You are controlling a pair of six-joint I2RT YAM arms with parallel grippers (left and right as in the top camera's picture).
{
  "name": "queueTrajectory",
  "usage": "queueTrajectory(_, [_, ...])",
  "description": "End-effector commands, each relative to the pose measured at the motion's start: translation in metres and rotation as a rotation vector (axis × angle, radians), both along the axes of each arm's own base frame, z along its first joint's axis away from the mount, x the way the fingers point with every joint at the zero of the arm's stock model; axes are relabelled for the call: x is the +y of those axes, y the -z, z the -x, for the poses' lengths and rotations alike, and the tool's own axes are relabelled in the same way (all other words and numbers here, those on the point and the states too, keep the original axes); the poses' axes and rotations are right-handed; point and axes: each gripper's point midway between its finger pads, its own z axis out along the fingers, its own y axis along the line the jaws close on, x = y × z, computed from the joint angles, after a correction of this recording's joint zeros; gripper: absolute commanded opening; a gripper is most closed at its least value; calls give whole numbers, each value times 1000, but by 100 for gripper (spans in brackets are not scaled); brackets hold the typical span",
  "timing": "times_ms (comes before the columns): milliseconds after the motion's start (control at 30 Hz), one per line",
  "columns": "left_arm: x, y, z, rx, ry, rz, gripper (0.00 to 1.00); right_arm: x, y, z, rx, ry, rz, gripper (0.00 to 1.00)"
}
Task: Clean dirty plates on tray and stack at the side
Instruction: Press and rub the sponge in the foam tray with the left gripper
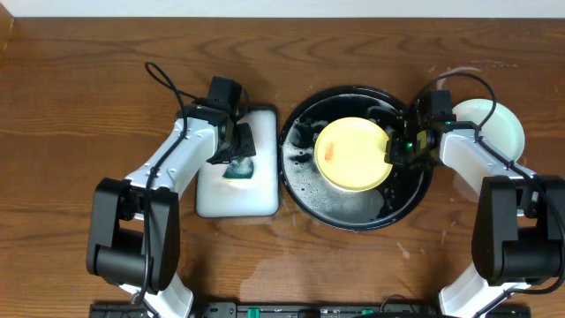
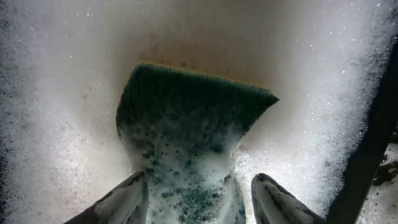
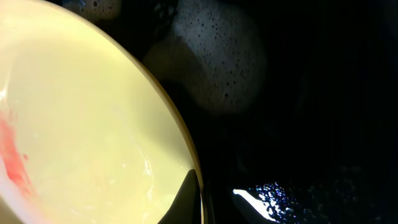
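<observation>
A yellow plate (image 1: 353, 152) with a red-orange smear (image 1: 328, 150) is in the black tray (image 1: 344, 210), tilted. My right gripper (image 1: 394, 150) is shut on its right rim, one finger over the inner face (image 3: 186, 193) and the other outside. The yellow plate (image 3: 81, 124) fills the left of the right wrist view. A pale mint plate (image 1: 494, 124) rests on the wooden side to the right of the tray, partly under my right arm. My left gripper (image 1: 237, 157) is part open around a foamy green sponge (image 2: 186, 118), at its near end.
The rectangular tray (image 1: 234, 201), full of suds (image 2: 56, 112), stands just left of the black tray. Foam lumps (image 3: 217, 62) lie on the wet black tray floor (image 3: 311, 93). Wet patches mark the wood near the front edge (image 1: 265, 265).
</observation>
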Motion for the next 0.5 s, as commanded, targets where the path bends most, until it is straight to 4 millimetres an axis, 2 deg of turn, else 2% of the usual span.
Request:
queueTrajectory(0, [4,16,11,47,15,-25,60,1,11,3,28,-15,3,1])
queueTrajectory(67, [7,23,15,62,12,-43,63,1,11,3,29,-15,3,1])
queueTrajectory(233, [10,29,15,74,9,-60,62,1,11,3,30,-15,3,1])
queueTrajectory(367, [9,28,12,61,9,-57,43,1,12,3,30,-15,3,1])
queueTrajectory(467, [9,24,9,52,8,-55,41,1,12,3,30,-15,3,1])
